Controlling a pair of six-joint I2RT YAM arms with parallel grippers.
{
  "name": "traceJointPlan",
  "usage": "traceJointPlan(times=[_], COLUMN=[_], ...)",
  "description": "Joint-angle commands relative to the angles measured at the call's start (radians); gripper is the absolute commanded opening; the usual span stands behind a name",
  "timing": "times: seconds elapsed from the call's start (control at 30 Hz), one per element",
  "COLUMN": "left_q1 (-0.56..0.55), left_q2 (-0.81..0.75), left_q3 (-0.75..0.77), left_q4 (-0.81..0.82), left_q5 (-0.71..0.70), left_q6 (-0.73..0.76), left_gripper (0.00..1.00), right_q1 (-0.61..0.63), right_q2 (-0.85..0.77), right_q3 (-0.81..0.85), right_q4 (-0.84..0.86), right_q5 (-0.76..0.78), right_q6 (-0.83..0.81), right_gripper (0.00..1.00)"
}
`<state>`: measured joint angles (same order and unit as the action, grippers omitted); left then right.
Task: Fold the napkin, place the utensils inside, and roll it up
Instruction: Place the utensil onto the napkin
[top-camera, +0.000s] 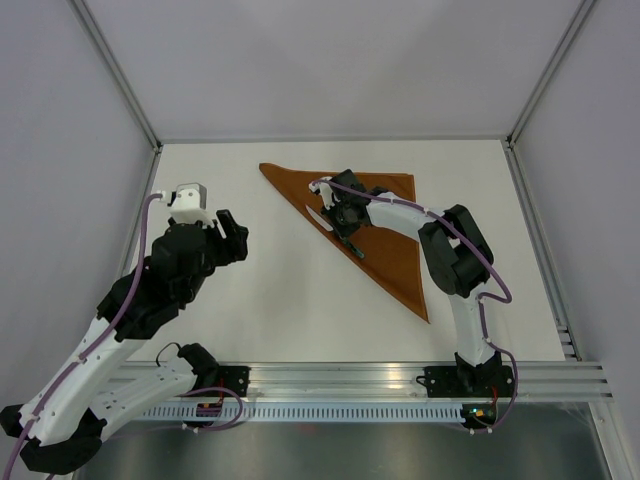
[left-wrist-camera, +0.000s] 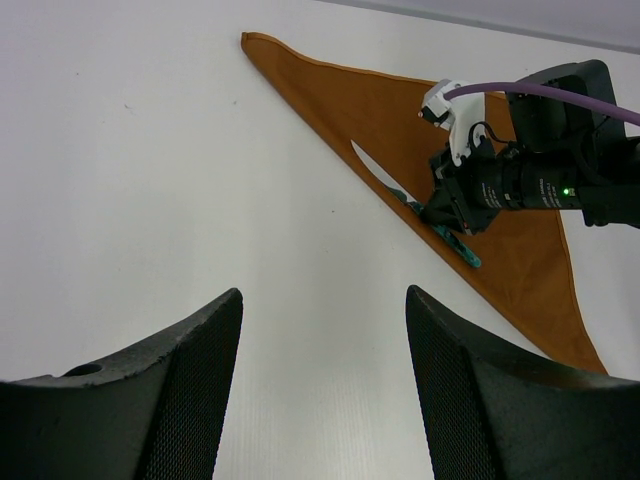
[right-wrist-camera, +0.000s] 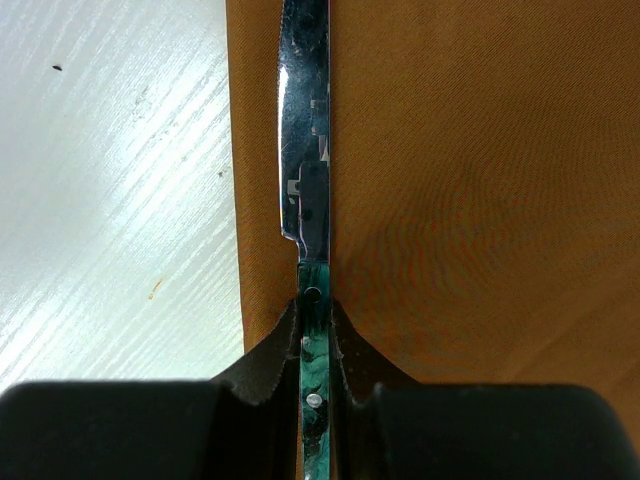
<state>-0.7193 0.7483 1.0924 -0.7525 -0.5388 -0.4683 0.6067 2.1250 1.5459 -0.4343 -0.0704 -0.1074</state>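
The rust-orange napkin (top-camera: 395, 262) (left-wrist-camera: 400, 110) (right-wrist-camera: 480, 200) lies folded into a triangle at the back middle of the table. The knife (top-camera: 317, 216) (left-wrist-camera: 370, 170) (right-wrist-camera: 305, 130), silver blade and teal handle, runs along the napkin's long diagonal edge. My right gripper (top-camera: 343, 232) (left-wrist-camera: 440, 210) (right-wrist-camera: 315, 305) is shut on the teal handle, blade pointing away from it. My left gripper (top-camera: 232, 232) (left-wrist-camera: 322, 295) stands open over bare white table well to the left of the napkin, with nothing between its fingers (left-wrist-camera: 190, 360).
The white table (top-camera: 280, 300) (right-wrist-camera: 110, 200) is fenced by grey walls on the left, back and right. A metal rail (top-camera: 340, 380) runs along the near edge by the arm bases.
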Motion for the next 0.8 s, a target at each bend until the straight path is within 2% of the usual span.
traceJointPlan(times=[0.0,0.13,0.5,0.77], left_q1=[0.000,-0.002,-0.002,-0.002], left_q2=[0.000,0.000,0.017,0.034], left_q3=[-0.002,-0.005,-0.006,-0.008], left_q4=[0.028,0.028,0.031,0.057], left_q5=[0.023,0.026,0.043,0.082], left_q6=[0.049,0.048,0.042,0.042], left_gripper=[0.71,0.71,0.72,0.72], right_q1=[0.010,0.011,0.010,0.010], right_q2=[0.003,0.000,-0.014,-0.065], right_q3=[0.042,0.043,0.045,0.052], right_q4=[-0.026,-0.027,-0.034,-0.046], right_q5=[0.029,0.030,0.027,0.040], right_q6=[0.025,0.023,0.023,0.018], right_gripper=[0.13,0.15,0.29,0.32])
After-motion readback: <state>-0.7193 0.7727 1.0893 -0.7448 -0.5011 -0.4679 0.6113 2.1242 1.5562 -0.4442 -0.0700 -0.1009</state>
